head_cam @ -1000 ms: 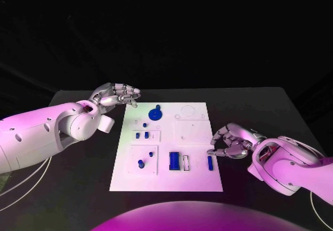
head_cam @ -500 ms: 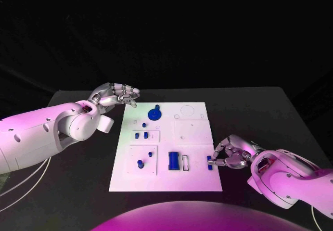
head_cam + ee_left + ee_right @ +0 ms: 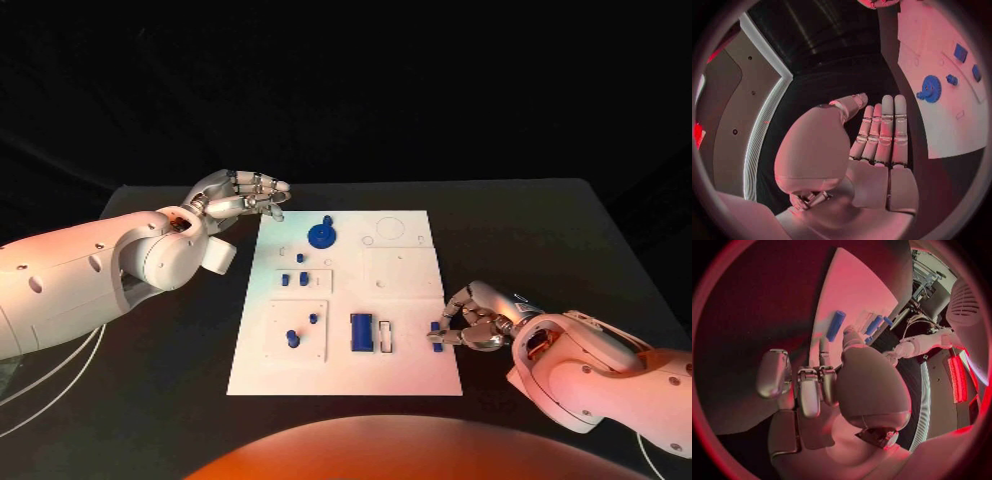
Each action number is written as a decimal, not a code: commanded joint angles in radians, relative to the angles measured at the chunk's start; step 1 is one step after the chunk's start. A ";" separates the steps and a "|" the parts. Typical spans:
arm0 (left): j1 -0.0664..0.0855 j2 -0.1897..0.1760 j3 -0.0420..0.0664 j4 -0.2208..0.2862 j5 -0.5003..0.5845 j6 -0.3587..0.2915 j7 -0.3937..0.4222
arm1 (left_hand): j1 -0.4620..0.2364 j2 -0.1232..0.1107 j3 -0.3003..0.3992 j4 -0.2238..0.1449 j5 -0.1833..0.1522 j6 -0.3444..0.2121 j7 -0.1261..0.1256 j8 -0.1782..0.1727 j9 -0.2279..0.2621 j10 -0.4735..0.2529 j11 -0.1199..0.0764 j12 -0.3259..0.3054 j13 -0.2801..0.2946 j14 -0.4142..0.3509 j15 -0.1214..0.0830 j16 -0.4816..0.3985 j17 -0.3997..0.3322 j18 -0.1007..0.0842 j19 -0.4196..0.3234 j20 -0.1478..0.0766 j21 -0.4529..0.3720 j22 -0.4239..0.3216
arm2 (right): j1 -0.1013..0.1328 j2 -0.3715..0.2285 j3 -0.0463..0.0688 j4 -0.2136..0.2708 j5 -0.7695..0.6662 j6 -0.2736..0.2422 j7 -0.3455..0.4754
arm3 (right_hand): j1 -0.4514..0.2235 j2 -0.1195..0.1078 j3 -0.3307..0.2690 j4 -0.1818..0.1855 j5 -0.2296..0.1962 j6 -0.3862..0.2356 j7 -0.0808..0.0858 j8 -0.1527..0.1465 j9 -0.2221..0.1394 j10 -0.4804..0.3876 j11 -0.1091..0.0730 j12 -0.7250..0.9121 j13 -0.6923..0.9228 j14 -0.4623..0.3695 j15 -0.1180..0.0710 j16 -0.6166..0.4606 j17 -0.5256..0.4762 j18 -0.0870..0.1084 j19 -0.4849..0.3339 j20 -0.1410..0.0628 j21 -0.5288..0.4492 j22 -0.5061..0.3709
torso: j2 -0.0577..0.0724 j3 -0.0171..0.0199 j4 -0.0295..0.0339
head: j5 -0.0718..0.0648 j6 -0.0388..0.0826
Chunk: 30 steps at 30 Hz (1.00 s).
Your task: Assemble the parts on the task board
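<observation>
Black table [image 3: 548, 230] under me, darkness behind it, and the white task board [image 3: 397, 262] lying lengthwise in the middle of the frame. My left hand [image 3: 242, 196] hovers off the board's upper left corner, fingers nearly straight and side by side, nothing in them. My right hand [image 3: 473, 322] is down at the board's lower right edge, fingertips [image 3: 446, 330] bunched right against a small blue bar [image 3: 436, 337]; whether I've actually pinched it or am only touching it, I cannot tell. My wrist camera has that blue bar [image 3: 836, 325] just beyond my fingers, flat on the white. Left of it sits a blue block [image 3: 362, 333] beside a pale slot; a blue gear [image 3: 323, 236] sits near the top. My call: this is the pickup. Close gently on the bar's long sides, lift straight, keep it level.
</observation>
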 commanded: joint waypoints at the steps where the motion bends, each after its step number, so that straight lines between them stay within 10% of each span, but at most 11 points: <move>1: 0.001 0.000 0.001 0.004 -0.001 0.009 0.012 | 0.006 0.004 -0.001 -0.004 -0.001 0.003 0.025 0.005 -0.002 0.007 0.001 -0.002 -0.001 0.005 -0.003 -0.002 -0.001 0.010 0.000 -0.002 0.005 0.001 | -0.006 0.009 0.000 -0.005 -0.060 0.033 -0.025 | 0.016 -0.003 -0.006 -0.001 0.006 0.010 0.001 0.007 0.002 0.050 -0.007 0.007 0.163 0.097 -0.009 0.004 0.231 -0.015 0.005 -0.003 0.004 0.159 | 0.000 0.0000 0.0001 | 0.002 -0.003; 30: 0.001 -0.004 0.001 0.005 -0.006 0.013 0.006 | 0.004 0.004 -0.002 -0.005 -0.001 0.003 0.025 0.006 -0.004 0.007 0.000 -0.003 -0.001 0.006 -0.003 -0.003 -0.001 0.010 -0.003 -0.002 0.007 0.003 | -0.025 0.047 0.000 -0.042 -0.240 0.194 -0.057 | 0.179 0.000 0.054 -0.006 0.007 0.002 -0.003 0.022 0.004 0.055 -0.012 0.009 0.175 0.099 -0.014 0.008 0.241 -0.017 0.007 -0.010 0.009 0.162 | -0.001 -0.0007 -0.0009 | 0.002 -0.007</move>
